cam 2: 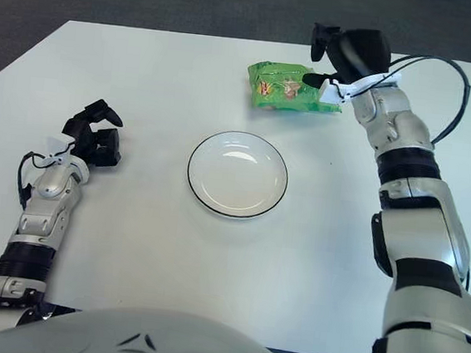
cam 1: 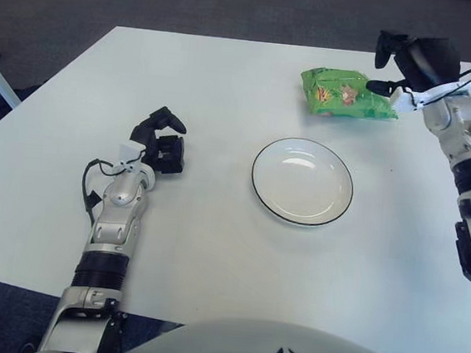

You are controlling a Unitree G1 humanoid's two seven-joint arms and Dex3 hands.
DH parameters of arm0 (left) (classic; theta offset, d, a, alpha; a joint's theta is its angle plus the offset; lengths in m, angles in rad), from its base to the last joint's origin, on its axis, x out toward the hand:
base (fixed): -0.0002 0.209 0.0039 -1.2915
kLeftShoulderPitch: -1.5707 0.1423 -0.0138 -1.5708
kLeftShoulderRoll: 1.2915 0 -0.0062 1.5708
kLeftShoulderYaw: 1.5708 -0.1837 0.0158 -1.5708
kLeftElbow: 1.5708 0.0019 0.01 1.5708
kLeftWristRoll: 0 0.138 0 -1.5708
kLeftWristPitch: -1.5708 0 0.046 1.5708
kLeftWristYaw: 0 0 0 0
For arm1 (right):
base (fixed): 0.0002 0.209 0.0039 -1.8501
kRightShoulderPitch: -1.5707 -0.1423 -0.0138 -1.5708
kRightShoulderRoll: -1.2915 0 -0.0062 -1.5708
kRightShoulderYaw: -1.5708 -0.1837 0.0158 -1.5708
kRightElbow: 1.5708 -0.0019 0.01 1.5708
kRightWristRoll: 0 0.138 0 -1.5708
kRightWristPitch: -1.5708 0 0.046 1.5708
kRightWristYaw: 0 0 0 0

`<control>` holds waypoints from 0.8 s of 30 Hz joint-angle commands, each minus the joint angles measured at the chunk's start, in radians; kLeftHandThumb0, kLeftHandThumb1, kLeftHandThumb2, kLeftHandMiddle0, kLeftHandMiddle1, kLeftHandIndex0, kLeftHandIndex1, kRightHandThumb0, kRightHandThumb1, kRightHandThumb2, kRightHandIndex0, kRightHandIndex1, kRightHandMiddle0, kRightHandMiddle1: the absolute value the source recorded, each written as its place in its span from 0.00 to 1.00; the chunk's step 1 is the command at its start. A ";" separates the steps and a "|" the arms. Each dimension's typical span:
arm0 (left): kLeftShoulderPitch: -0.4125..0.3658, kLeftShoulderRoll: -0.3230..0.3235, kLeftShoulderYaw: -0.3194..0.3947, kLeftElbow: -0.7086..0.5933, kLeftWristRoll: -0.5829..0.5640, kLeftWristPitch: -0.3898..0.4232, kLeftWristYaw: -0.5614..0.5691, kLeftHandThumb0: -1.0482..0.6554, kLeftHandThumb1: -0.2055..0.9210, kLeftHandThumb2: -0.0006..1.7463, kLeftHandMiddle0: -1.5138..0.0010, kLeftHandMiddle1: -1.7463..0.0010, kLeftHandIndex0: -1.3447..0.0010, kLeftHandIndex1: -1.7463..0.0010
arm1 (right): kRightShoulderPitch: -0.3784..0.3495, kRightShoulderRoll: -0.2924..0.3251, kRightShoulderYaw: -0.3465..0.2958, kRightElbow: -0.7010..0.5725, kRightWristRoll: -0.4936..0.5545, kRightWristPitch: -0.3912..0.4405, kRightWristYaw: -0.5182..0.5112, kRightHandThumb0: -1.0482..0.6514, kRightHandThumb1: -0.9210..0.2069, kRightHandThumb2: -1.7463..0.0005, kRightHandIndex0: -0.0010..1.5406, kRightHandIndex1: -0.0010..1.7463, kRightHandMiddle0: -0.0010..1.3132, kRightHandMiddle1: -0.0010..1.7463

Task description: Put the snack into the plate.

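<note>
While above the bag's right end: right hand (cam 1: 399, 65), upper right of frame, fingers spread, gripping nothing.
Snack (cam 1: 344, 93): green bag, flat on the white table (cam 1: 212, 249), upper right of centre, just above the plate.
Plate (cam 1: 302, 181): white, dark-rimmed, frame centre, apart from the bag.
Left hand (cam 1: 162, 140): left of plate, mid-left of frame, fingers curled, holding nothing.

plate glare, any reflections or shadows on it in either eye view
Left eye view: the white plate shows pale ceiling-light reflections near its upper-left inner rim and a soft shadow along its lower edge. Right eye view: the same highlights sit near the plate's top; no glare hides the snack bag.
</note>
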State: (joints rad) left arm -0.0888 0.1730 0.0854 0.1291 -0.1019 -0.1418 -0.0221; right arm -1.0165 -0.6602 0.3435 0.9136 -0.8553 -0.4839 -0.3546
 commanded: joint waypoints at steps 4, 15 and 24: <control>0.121 -0.081 -0.029 0.080 -0.002 0.009 -0.002 0.32 0.43 0.78 0.14 0.00 0.52 0.00 | -0.152 0.006 0.108 0.170 -0.030 -0.143 0.099 0.22 0.09 0.64 0.08 0.63 0.03 0.78; 0.128 -0.089 -0.026 0.077 -0.008 -0.005 0.004 0.33 0.43 0.78 0.14 0.00 0.52 0.00 | -0.270 0.021 0.239 0.310 -0.079 -0.222 0.217 0.07 0.00 0.71 0.00 0.23 0.00 0.46; 0.133 -0.093 -0.030 0.067 -0.008 -0.001 0.008 0.32 0.42 0.79 0.15 0.00 0.52 0.00 | -0.297 0.076 0.278 0.340 -0.072 -0.184 0.239 0.01 0.00 0.64 0.00 0.01 0.00 0.22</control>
State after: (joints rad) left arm -0.0850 0.1719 0.0836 0.1213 -0.1087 -0.1424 -0.0231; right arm -1.2764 -0.6175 0.6076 1.2466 -0.9213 -0.6792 -0.1245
